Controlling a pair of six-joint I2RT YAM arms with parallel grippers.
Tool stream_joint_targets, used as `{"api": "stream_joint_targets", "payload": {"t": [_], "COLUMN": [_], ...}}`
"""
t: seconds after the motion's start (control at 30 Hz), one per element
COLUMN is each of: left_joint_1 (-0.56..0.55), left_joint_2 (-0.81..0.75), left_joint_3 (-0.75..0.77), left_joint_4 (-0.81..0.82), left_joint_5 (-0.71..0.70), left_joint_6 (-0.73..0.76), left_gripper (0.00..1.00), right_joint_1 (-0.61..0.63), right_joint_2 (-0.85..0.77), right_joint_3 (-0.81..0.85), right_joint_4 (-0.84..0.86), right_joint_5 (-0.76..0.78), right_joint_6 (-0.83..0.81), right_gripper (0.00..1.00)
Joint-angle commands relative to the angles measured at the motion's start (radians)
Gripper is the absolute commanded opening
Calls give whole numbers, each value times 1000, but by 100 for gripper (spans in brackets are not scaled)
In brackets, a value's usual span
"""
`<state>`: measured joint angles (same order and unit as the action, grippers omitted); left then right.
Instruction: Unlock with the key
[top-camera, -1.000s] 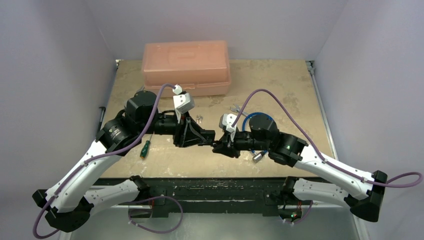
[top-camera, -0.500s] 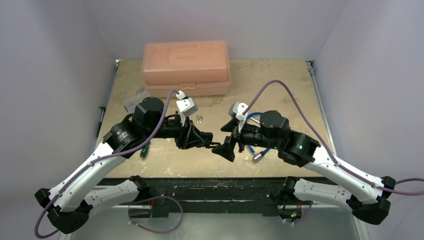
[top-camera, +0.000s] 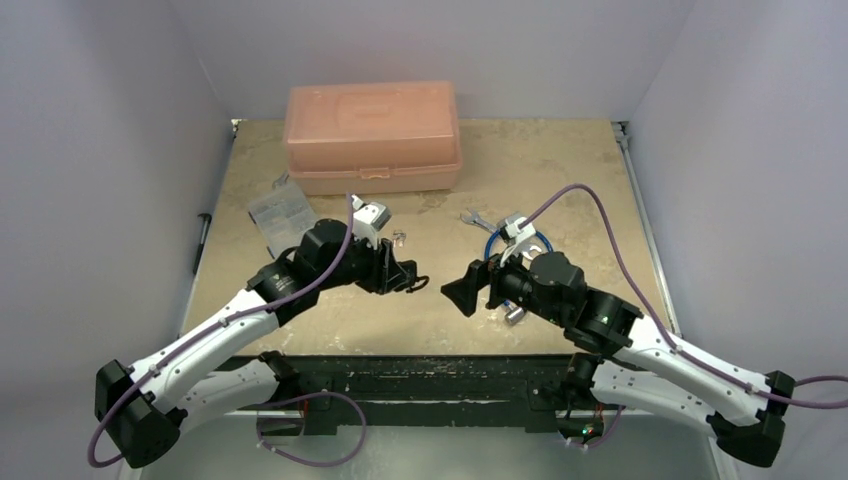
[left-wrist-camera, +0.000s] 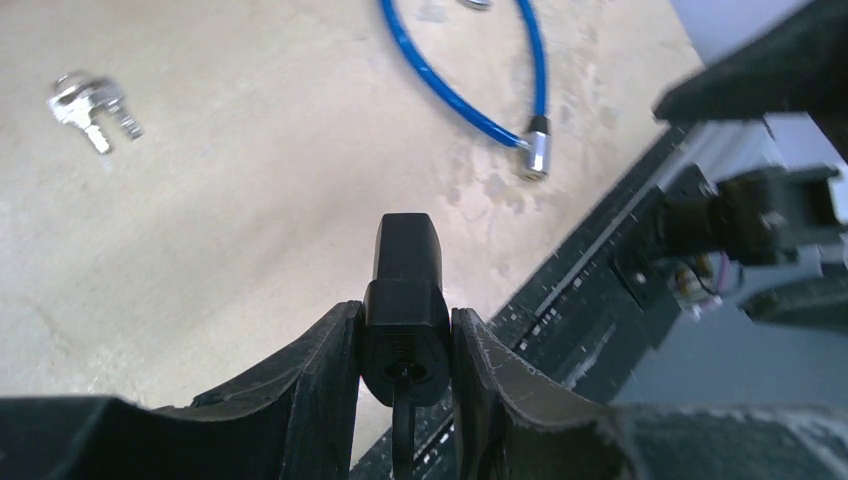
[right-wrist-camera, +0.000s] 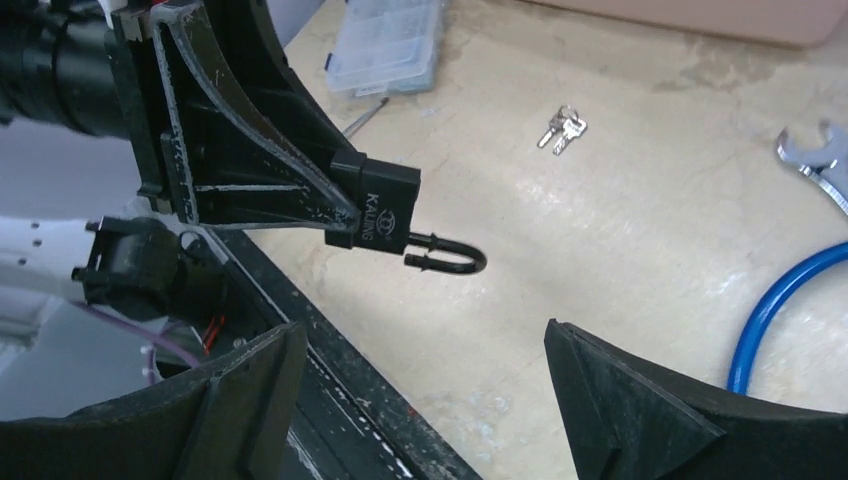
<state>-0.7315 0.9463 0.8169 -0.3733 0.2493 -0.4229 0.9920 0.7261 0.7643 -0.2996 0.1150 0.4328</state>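
Observation:
My left gripper is shut on the black padlock and holds it above the table near the front edge. A thin black piece, the key seen edge-on, sticks out of the keyhole on the lock's near end. From the right wrist view the padlock is seen side-on, and its shackle has one end free of the body. The key is hidden there behind the left fingers. My right gripper is wide open and empty, a short way right of the lock. From above, the left gripper faces the right gripper.
A bunch of bare silver keys lies on the table, with a blue cable lock and a wrench to the right. A pink box stands at the back, a clear organiser case at the left. The table's dark front rail runs just below both grippers.
My right gripper has opened wide and drawn back to the right, away from the padlock. Both arms have shifted; the left still holds the lock.

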Motion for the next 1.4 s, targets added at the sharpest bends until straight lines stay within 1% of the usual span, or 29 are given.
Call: {"api": "stream_joint_targets", "payload": {"t": [0.0, 0.07, 0.17, 0.3, 0.43, 0.53, 0.67, 0.87, 1.07, 1.37], "left_joint_1": [20, 35, 56, 82, 100, 121, 163, 231, 274, 305], "left_joint_2": [-13, -3, -2, -7, 10, 11, 27, 105, 169, 180], "left_joint_3": [-53, -76, -113, -153, -188, -229, -269, -329, -356, -432], "left_joint_4": [253, 287, 348, 344, 334, 357, 437, 545, 583, 623], "left_joint_5": [-209, -266, -326, -495, -616, -676, -690, -640, -664, -682], "left_joint_6": [-182, -219, -269, -356, -420, -446, -462, -512, -578, -604], "left_gripper": [0, 0, 0, 0, 0, 0, 0, 0, 0, 0], "right_joint_1": [-3, -3, -3, -3, -3, -3, -3, -3, -3, -3], "right_joint_2": [20, 40, 96, 175, 206, 216, 227, 241, 253, 275], "right_joint_3": [-59, -80, -64, -35, -39, -43, -45, -54, -52, -52], "right_joint_4": [128, 181, 207, 216, 249, 264, 267, 274, 283, 294], "right_joint_5": [58, 21, 9, -30, -45, -50, -56, -61, -63, -92], "right_joint_6": [185, 197, 200, 218, 239, 246, 247, 247, 244, 238], "right_gripper": [98, 97, 96, 95, 94, 94, 94, 94, 94, 94]}}
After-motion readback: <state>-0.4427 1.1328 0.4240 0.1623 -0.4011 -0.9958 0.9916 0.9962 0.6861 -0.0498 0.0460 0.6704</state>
